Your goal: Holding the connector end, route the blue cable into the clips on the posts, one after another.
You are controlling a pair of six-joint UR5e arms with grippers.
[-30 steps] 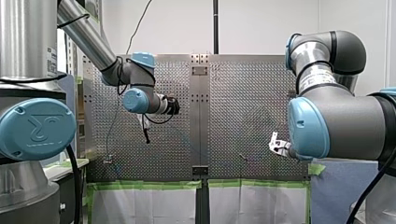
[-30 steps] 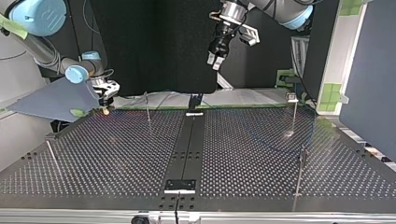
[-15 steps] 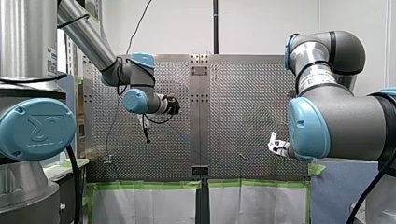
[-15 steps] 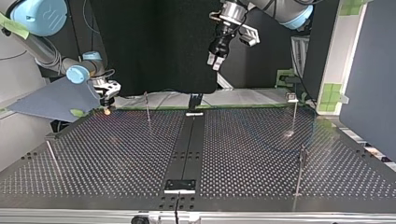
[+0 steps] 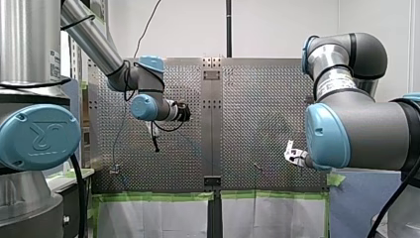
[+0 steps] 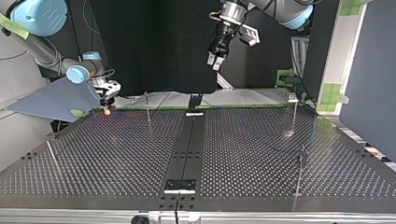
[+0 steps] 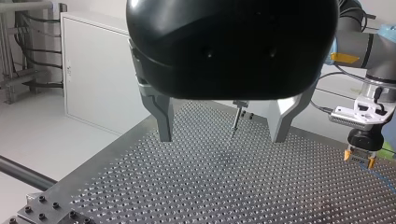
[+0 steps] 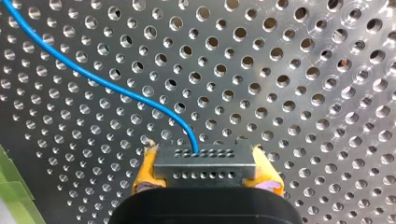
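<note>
My right pincer [image 8: 204,175] sits low at the far edge of the counter [image 6: 116,154], at the top view's left. It is clamped on the connector [image 8: 204,163], whose long axis lies across the pads [image 8: 144,175]. The blue cable [image 8: 93,77] runs ahead, curving sideways over open counter. My left pincer [image 7: 222,135] hangs high, wide open, empty.

Bright, even indoor light — soft glare on the perforated table [image 6: 261,140], black backdrop [image 6: 154,46] behind it.
</note>
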